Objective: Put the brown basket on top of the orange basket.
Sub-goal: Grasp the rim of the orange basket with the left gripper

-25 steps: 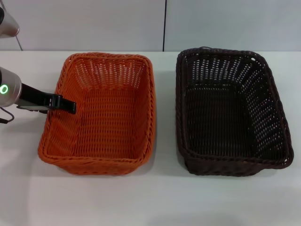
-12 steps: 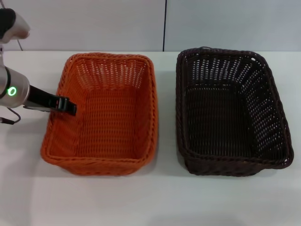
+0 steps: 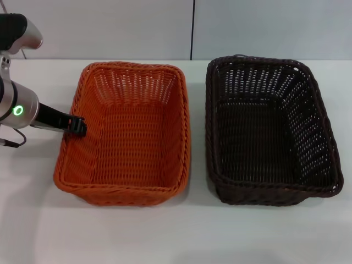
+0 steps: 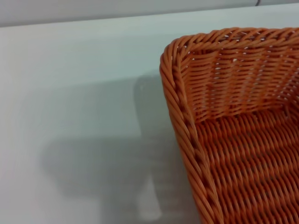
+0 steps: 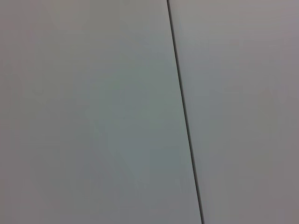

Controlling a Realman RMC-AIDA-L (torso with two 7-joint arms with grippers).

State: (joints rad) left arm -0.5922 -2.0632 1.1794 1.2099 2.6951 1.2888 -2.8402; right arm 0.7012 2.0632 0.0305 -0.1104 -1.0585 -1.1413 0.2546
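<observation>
Left claw [image 3: 78,126] gripping the rectangular bright orange woven basket [image 3: 127,137] by its left rim, at frame left.
Rectangular dark brown woven basket [image 3: 269,132] is sitting untouched at frame right on the white surface [image 3: 176,236]; stacking appears not yet begun, next calling for lifting the orange one across.

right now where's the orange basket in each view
Head view: orange basket left of centre on the table, the left tool at its left rim.
Left wrist view: one rim corner and part of the inside, at the picture's right.
Right wrist view: not in it.
Shared landmark: the braided rim.
</observation>
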